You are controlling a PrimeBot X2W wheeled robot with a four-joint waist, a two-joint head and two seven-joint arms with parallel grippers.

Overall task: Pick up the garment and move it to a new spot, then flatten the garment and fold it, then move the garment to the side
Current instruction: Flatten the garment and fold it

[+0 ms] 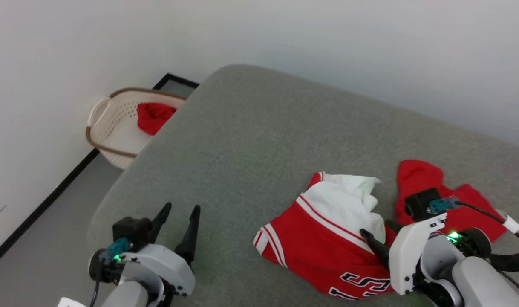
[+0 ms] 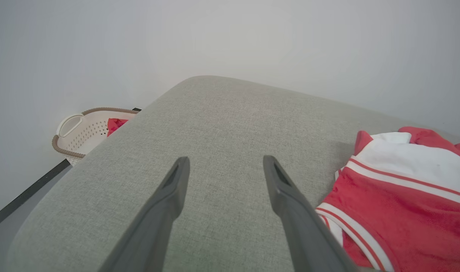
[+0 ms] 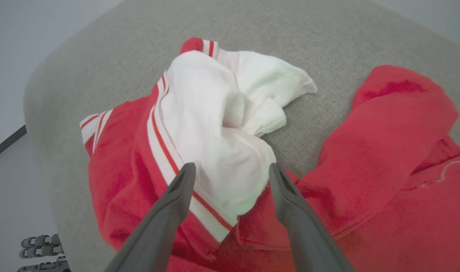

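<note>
We saw the garment [image 1: 323,238] lying crumpled on the grey cushioned surface [image 1: 242,140], at its near right. The heap ran roughly left to right, striped trim toward the left and a white sleeve bunched on top. Black, white-outlined characters showed at its near edge, cut off and unreadable. The right gripper [image 3: 232,170] stood wide open with its fingers on either side of the white sleeve; we could not tell whether they touched it. The left gripper [image 1: 181,211], also spread wide, hung over bare cushion, well left of the garment.
</note>
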